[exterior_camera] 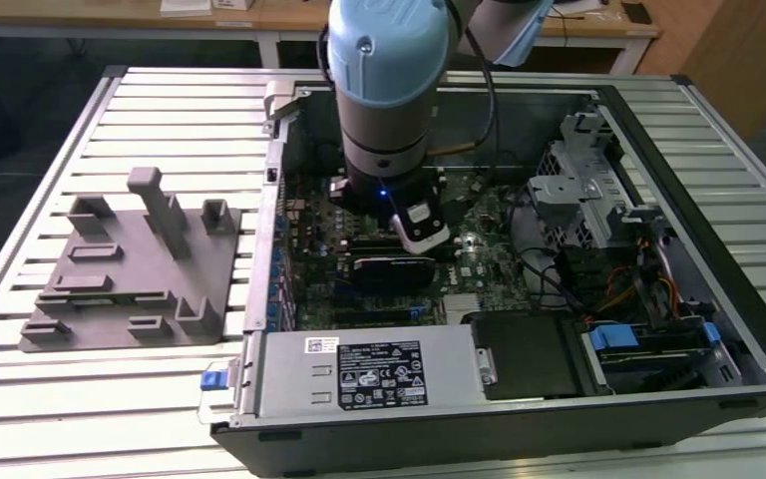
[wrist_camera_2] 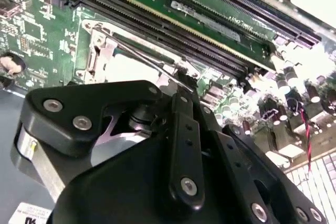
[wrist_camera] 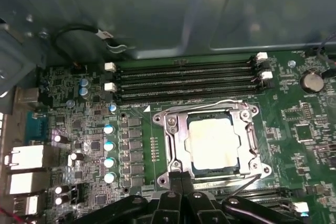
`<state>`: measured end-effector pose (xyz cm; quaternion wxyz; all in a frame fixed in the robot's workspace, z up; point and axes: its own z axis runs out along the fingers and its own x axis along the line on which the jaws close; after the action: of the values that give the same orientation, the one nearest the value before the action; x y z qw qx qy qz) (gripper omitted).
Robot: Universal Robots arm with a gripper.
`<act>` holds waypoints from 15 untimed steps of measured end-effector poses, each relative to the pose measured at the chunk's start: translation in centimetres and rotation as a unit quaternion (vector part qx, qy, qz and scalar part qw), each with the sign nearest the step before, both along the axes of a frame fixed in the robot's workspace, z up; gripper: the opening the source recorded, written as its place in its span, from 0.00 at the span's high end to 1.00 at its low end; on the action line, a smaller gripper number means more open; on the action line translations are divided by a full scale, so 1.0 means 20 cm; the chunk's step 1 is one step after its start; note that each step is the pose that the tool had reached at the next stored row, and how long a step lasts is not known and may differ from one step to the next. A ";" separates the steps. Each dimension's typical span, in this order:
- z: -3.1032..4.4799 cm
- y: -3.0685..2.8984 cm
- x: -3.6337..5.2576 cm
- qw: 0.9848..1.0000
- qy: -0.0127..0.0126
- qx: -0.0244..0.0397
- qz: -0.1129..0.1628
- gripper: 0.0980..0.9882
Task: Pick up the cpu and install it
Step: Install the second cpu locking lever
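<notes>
- Your cpu [wrist_camera: 212,141] sat seated in its socket on the motherboard [wrist_camera: 294,124], pale silver top up, with the metal retention frame [wrist_camera: 176,145] around it, in the first wrist view.
- Four memory slots [wrist_camera: 184,82] ran side by side just beyond the socket.
- One coin cell [wrist_camera: 311,81] lay near the board's corner.
- Your gripper [wrist_camera: 188,195] hung just over the socket's near edge, holding nothing; its fingers looked drawn close together.
- In the exterior view, one grey moulded fixture [exterior_camera: 131,264] stood on the table [exterior_camera: 37,399] at the exterior view's left of the open computer case [exterior_camera: 517,419].
- The white label [exterior_camera: 380,369] on the power supply carried print too small for you to read.
</notes>
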<state>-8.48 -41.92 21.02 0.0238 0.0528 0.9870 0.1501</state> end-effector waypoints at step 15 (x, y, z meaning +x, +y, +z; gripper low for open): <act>0.187 0.000 0.008 1.000 0.000 0.000 0.000 0.99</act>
<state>-8.33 -41.92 24.77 0.0238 0.0528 0.9870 0.1501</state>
